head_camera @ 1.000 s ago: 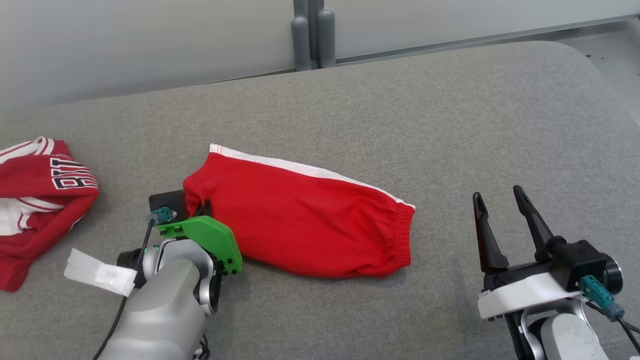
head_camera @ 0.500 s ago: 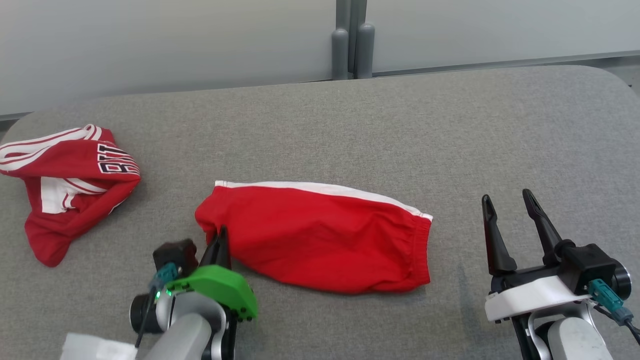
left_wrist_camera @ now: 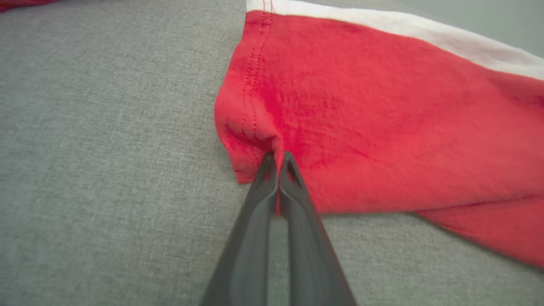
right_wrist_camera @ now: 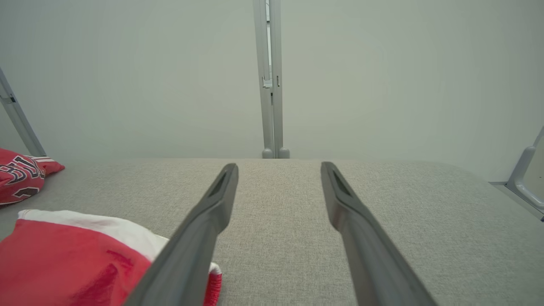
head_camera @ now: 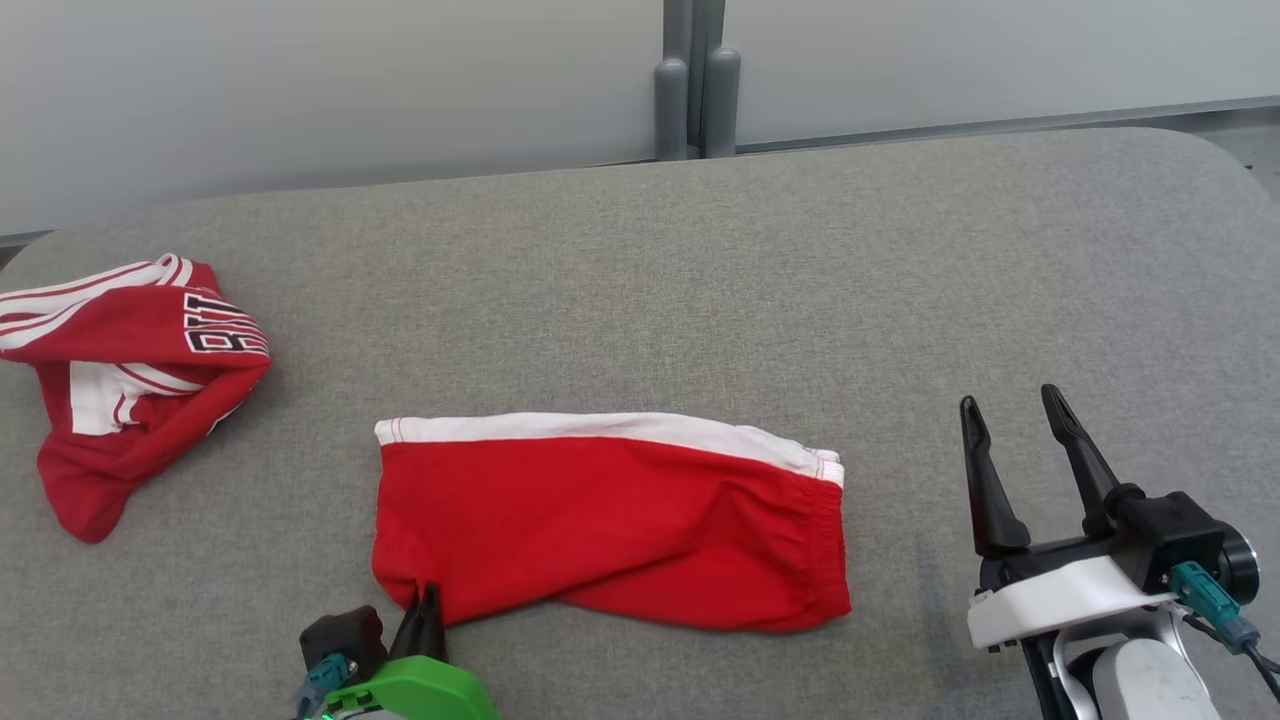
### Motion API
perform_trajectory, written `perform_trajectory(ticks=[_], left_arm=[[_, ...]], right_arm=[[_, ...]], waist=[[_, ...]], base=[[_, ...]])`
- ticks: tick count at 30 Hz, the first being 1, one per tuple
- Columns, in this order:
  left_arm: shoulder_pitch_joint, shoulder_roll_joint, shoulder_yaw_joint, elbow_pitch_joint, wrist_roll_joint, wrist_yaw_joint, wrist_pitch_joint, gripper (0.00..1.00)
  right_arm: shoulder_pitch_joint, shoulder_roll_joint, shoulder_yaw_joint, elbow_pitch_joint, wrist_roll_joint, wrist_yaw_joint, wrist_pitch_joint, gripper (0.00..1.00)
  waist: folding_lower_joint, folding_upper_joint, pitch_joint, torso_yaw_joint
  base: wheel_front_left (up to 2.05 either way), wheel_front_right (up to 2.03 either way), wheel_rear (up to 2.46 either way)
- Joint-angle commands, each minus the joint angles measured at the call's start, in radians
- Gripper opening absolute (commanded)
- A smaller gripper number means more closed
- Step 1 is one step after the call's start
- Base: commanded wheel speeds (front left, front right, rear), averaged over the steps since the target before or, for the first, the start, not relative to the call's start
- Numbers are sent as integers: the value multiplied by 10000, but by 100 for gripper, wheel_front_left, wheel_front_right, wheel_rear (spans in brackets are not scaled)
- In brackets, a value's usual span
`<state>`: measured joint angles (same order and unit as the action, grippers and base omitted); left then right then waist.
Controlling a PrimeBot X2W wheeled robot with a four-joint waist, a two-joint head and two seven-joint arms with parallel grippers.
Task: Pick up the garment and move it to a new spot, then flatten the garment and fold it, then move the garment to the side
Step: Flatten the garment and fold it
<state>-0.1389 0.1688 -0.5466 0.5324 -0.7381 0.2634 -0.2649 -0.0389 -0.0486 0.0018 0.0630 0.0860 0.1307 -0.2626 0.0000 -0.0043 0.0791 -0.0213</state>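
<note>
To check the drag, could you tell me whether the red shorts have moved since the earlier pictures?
Yes. Against the jersey, the shorts have slid toward the robot, dragged by the left claw shut on their corner.

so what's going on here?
The left tool is shut on the near-left corner of the folded red garment, which lies flat on the grey table. The right tool is open, off to the garment's right, touching nothing. A crumpled red jersey sits at the far left.
</note>
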Motion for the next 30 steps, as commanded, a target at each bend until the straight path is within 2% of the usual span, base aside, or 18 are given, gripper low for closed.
perform_trajectory(ticks=[1, 2, 3, 4, 5, 12, 23, 30], left_arm=[[95, 20, 148, 189, 155, 3, -3, 4], [134, -6, 180, 277, 176, -45, -2, 21], [173, -43, 199, 361, 208, -71, -2, 45], [185, -74, 224, 414, 242, -115, -2, 91], [198, -99, 264, 456, 251, -151, -2, 100], [367, -1, 657, 187, 813, -202, -3, 100], [966, 342, 1266, -1494, 1993, -258, -4, 100], [1109, 362, 1428, -2087, 2154, -351, -2, 100]], right_arm=[[117, -34, -29, 38, -85, 1, -24, 100], [130, -34, -30, 56, -89, 2, -24, 100], [148, -34, -37, 58, -94, 1, -24, 100], [157, -34, -51, 56, -101, 1, -24, 100], [164, -34, -68, 58, -106, 1, -24, 100], [319, -34, -152, 93, -126, 1, -24, 100], [534, -34, -244, 347, 27, 1, -24, 100], [517, -36, -61, 614, 97, 2, -24, 100]], waist=[[0, 43, -20, -108], [0, 43, -34, -140], [0, 43, -46, -162], [0, 43, -58, -177], [0, 43, -76, -185], [0, 43, -296, -123], [0, 43, -807, 83], [0, 43, -1029, 73]], base=[[0, 0, 0], [0, 0, 0], [0, 0, 0], [0, 0, 0], [0, 0, 0], [0, 0, 0], [0, 0, 0], [0, 0, 0]])
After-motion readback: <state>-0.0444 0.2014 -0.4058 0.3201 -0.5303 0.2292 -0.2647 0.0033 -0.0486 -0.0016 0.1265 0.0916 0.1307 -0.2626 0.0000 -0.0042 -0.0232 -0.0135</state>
